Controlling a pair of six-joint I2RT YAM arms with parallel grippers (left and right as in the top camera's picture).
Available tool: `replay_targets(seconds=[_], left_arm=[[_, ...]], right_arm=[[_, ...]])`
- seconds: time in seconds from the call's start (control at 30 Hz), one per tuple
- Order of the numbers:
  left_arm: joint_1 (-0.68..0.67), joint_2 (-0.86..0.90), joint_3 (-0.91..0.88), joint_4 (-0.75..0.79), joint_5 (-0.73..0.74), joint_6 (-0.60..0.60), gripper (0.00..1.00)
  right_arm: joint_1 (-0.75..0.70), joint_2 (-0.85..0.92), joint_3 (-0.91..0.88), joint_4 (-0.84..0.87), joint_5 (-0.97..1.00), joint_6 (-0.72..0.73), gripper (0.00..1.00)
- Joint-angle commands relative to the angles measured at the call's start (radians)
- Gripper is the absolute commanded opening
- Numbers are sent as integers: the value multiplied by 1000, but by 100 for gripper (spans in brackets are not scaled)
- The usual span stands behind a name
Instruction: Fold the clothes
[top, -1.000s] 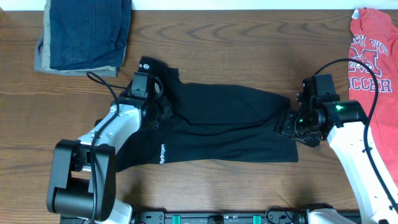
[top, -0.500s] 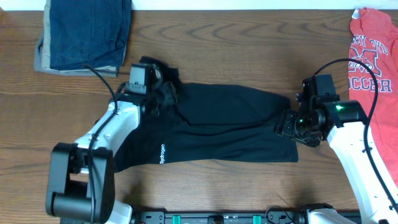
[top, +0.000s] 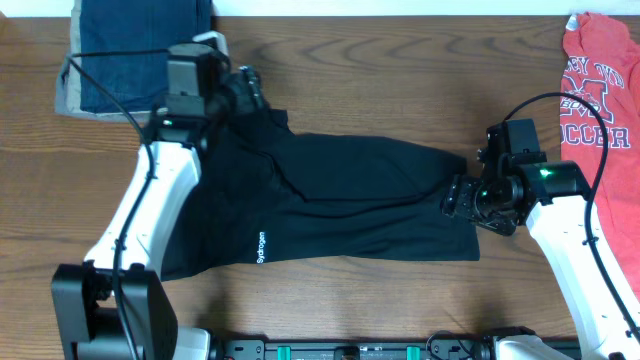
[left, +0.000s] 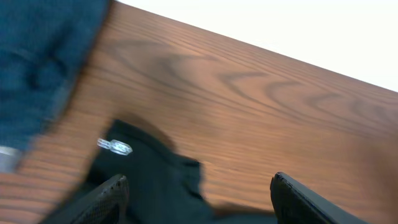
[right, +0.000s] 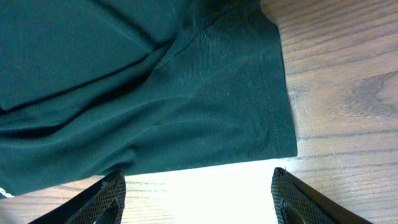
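Under wide left gripper (left: 199, 180), shirt (top: 350, 200) logo (left: 114, 147) visible from wrist; right gripper (right: 198, 177) wide over hem (right: 277, 93).

Black shirt (top: 350, 200), red printed T-shirt (top: 600, 90), blue denim (top: 115, 55), wood-grain table (top: 400, 70)

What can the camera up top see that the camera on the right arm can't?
Only the top camera shows the red T-shirt, the denim stack and the whole black shirt spread out. Only the right wrist camera shows the stitching on the shirt's hem up close. Both show the black shirt and the wooden table.
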Motion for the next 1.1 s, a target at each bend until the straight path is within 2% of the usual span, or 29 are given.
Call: replay_targets(seconds=[0.0,0.13,0.33,0.67,0.93,1.07], left_arm=[[42,66,42,-8,-32,130,77],[55,146,50,-7,-71,223,78],[55,254,50,24,-208,287,78],[55,394,50,59,-207,289,79],[55,437,50,56,-195,289,79],[55,451,50,57,-196,289,74]], right_arm=[[14,-4,4,5,14,-8,73],[14,-4,4,1,14,-8,74],[14,-4,4,-18,14,-8,74],[14,-4,4,-26,14,-8,74],[14,-4,4,-26,14,-8,74],[14,-4,4,-25,14,-8,74]])
